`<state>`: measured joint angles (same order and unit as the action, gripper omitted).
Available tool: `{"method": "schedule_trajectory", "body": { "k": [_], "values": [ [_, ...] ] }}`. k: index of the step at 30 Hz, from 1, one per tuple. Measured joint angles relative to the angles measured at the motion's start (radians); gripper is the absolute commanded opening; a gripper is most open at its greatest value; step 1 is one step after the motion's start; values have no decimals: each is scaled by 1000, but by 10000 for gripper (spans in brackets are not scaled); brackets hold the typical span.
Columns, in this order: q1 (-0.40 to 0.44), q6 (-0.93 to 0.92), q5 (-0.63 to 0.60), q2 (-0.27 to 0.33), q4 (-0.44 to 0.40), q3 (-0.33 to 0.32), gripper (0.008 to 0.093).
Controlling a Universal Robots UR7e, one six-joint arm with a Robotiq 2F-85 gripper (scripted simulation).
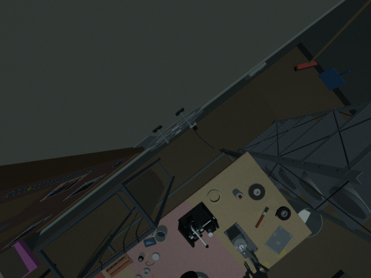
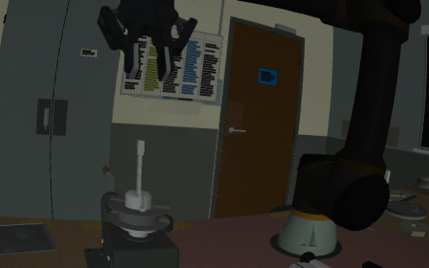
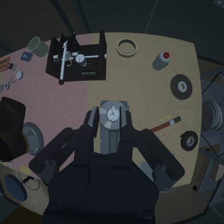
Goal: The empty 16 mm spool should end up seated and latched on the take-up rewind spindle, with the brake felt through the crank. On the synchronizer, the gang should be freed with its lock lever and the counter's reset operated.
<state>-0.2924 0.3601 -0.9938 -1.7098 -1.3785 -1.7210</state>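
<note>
My gripper (image 3: 108,119) hangs high above the bench, empty and partly open, straight over the grey rewind unit (image 3: 112,124) where the pale spool (image 2: 138,213) sits flat on the spindle. A white upright spindle shaft (image 2: 140,167) rises from the spool's hub, well below my fingers (image 2: 146,65). The black synchronizer (image 3: 77,59) with its white shaft and levers stands on the pink mat further along the bench, seen also from above (image 1: 197,224).
Behind the bench are a brown door (image 2: 259,121) and a wall chart. My arm's base (image 2: 310,233) stands to one side. On the tan board lie a tape ring (image 3: 126,47), a bottle (image 3: 161,60), two film rolls (image 3: 181,86), and a brush (image 3: 165,124).
</note>
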Motion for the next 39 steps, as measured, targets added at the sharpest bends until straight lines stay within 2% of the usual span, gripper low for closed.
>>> {"method": "schedule_trajectory", "body": {
  "k": [5, 8, 13, 15, 19, 25, 39],
  "values": [
    [-62, 73, -14, 5, 48, 14, 360],
    [-62, 71, -12, 4, 39, 8, 360],
    [-60, 71, -12, 11, -74, -104, 360],
    [-61, 71, -12, 16, -91, -123, 360],
    [-58, 67, -10, 14, -99, -120, 360],
    [-36, 43, -5, 18, -150, -158, 360],
    [-31, 37, -4, 19, -166, -167, 360]
  ]
}}
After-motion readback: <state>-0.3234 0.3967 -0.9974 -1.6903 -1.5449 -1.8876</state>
